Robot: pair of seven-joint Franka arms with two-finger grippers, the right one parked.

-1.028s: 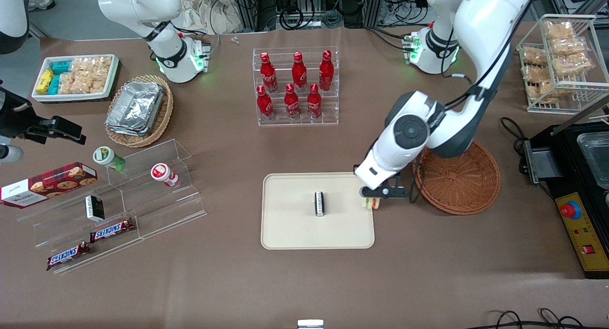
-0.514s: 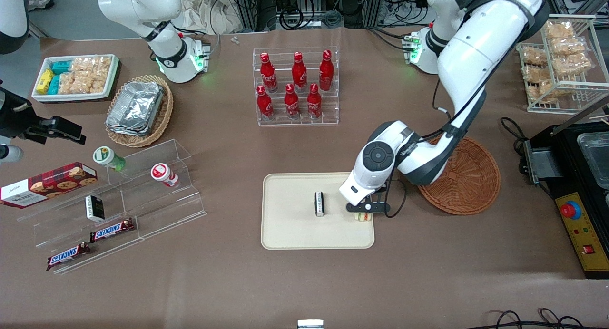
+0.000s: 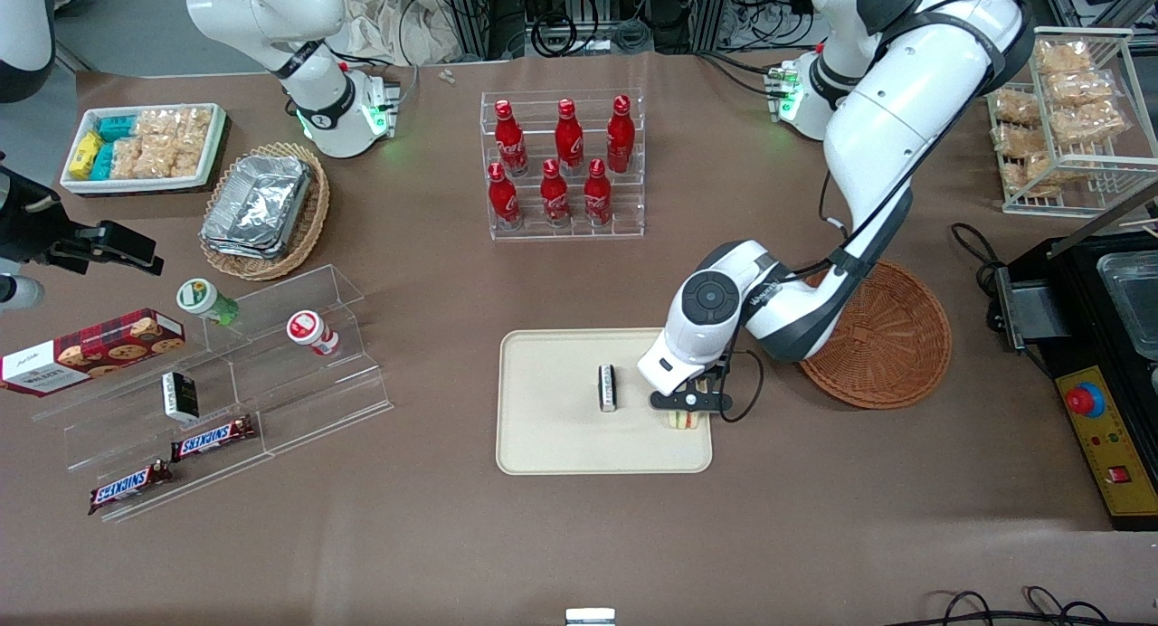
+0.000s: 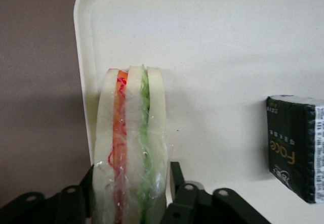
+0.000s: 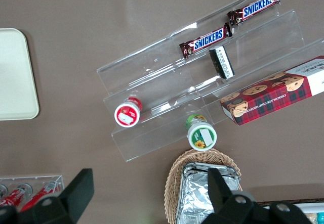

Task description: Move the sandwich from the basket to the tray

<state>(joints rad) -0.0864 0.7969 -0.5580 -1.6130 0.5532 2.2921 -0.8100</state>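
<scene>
- Over the tray (image 3: pixel 543 445), near its basket-side rim, the gripper (image 3: pixel 688 407) clamps the sandwich (image 4: pixel 130 148)
- Sandwich stands on edge, layers upright
- Bare tray between it and the dark packet (image 3: pixel 607 387)

SNICKERS on two candy bars (image 5: pixel 203 40); CHOCOLATE CHIP COOKIES on the plaid box (image 5: pixel 276 91)
</scene>
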